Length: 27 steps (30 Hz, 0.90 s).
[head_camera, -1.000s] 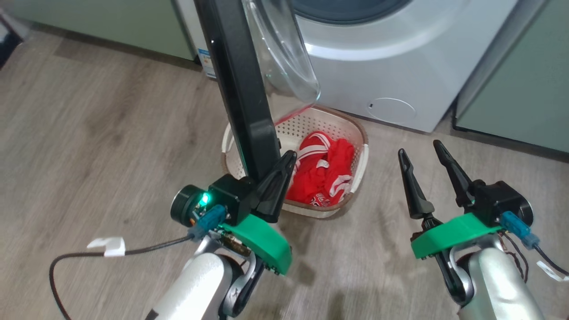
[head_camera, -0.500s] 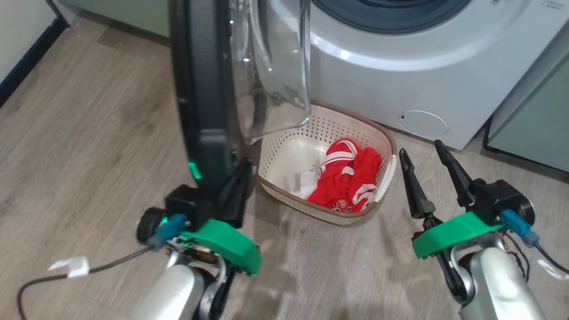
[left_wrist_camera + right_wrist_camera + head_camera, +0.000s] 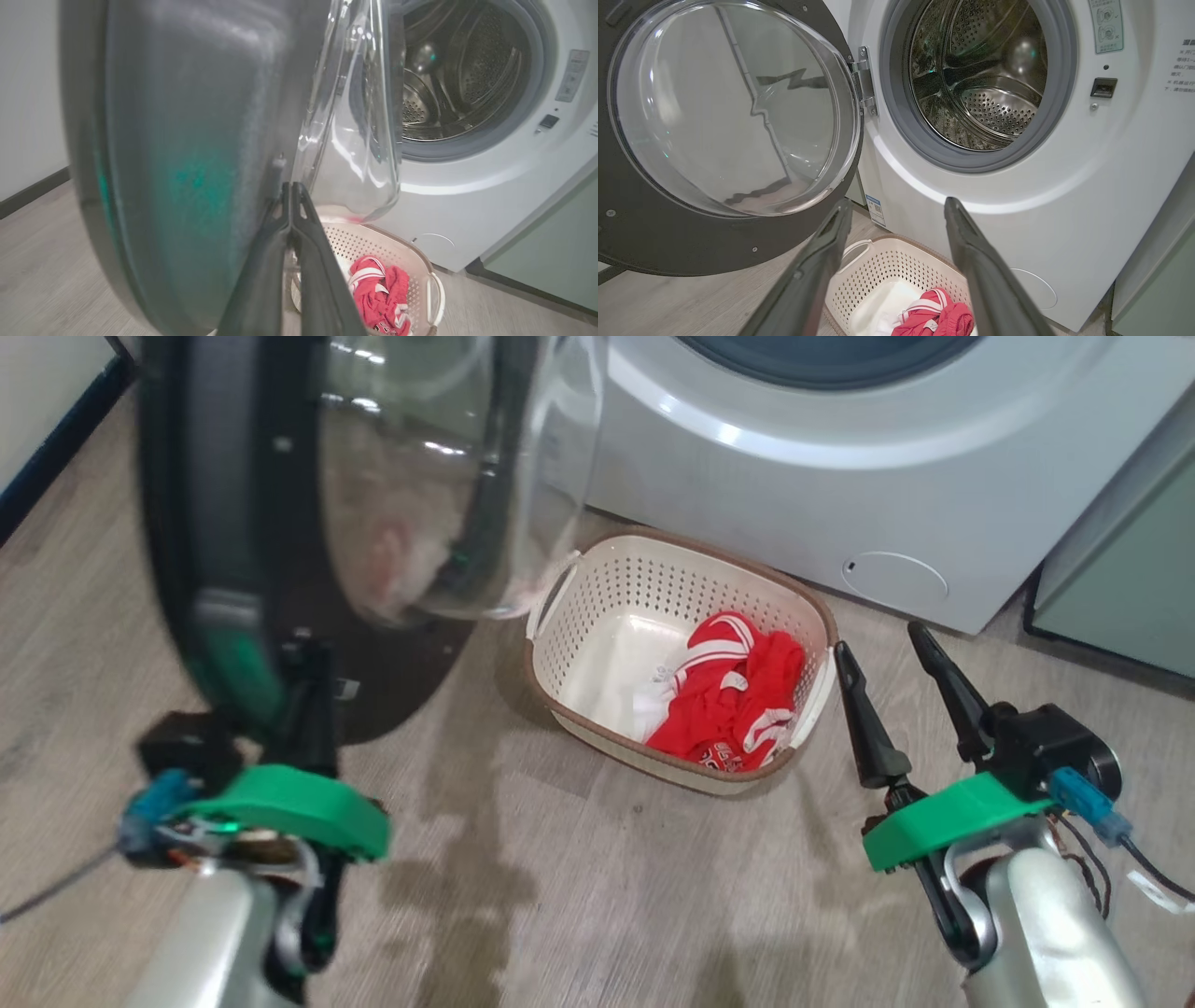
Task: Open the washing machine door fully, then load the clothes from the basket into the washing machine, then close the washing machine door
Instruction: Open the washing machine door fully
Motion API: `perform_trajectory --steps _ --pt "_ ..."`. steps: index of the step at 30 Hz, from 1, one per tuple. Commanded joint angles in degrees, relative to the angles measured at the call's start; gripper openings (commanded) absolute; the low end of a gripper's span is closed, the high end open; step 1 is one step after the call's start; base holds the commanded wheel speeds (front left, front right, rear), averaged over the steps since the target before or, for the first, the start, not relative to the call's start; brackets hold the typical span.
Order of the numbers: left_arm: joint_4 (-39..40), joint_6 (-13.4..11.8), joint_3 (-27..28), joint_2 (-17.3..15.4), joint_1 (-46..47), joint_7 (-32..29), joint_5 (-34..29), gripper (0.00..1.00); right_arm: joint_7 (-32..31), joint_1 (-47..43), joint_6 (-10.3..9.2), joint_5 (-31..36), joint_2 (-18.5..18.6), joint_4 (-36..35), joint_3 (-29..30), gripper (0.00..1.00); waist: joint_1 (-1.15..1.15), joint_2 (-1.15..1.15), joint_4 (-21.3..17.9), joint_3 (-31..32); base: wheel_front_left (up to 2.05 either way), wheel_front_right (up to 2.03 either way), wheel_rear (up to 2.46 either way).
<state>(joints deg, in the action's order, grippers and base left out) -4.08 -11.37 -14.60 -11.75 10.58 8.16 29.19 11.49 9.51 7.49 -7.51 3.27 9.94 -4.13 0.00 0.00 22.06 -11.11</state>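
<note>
Left gripper (image 3: 290, 189), jaws pressed together, meets the washing machine door (image 3: 177, 140); right gripper (image 3: 878, 639) gapes beside the basket (image 3: 672, 537); its wrist view reveals the drum (image 3: 994, 107).

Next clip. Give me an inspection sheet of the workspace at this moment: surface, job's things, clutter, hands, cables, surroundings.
Surface: wood-look floor, shadows across it.
Job's things: washing machine door swung wide open; washing machine with no laundry seen in its drum; basket on the floor before it; clothes in the basket, red with a white piece.
Clutter: nothing seen.
Hands: left hand shut, fingers together, tips at the door's rim; right hand open, empty, beside the basket.
Cables: blue-plugged cable at the right wrist; another at the left wrist, blurred.
Surroundings: pale green cabinet right of the machine; white wall with dark skirting.
</note>
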Motion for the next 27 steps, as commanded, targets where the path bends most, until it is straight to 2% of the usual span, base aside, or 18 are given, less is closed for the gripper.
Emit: perform_trajectory --steps 1,17,27 --pt "0.9 -0.28 3.57 -1.94 3.04 0.65 0.99 0.0 -0.14 2.4 0.0 0.76 -0.39 -2.24 -1.47 1.0 0.0 0.0 -0.43 -0.48 0.0 0.0 0.0" --pt "-11.58 3.32 15.74 -8.45 11.07 5.29 7.26 0.0 -1.79 3.65 0.0 2.52 -0.21 -4.33 -0.94 1.0 0.0 0.0 -2.98 -4.43 0.0 0.0 0.0" --pt "-22.66 7.35 22.61 -11.54 17.82 6.73 8.97 0.0 -2.25 4.3 0.0 3.02 -0.2 -5.16 -1.14 1.0 0.0 0.0 -4.52 -5.88 0.0 0.0 0.0"
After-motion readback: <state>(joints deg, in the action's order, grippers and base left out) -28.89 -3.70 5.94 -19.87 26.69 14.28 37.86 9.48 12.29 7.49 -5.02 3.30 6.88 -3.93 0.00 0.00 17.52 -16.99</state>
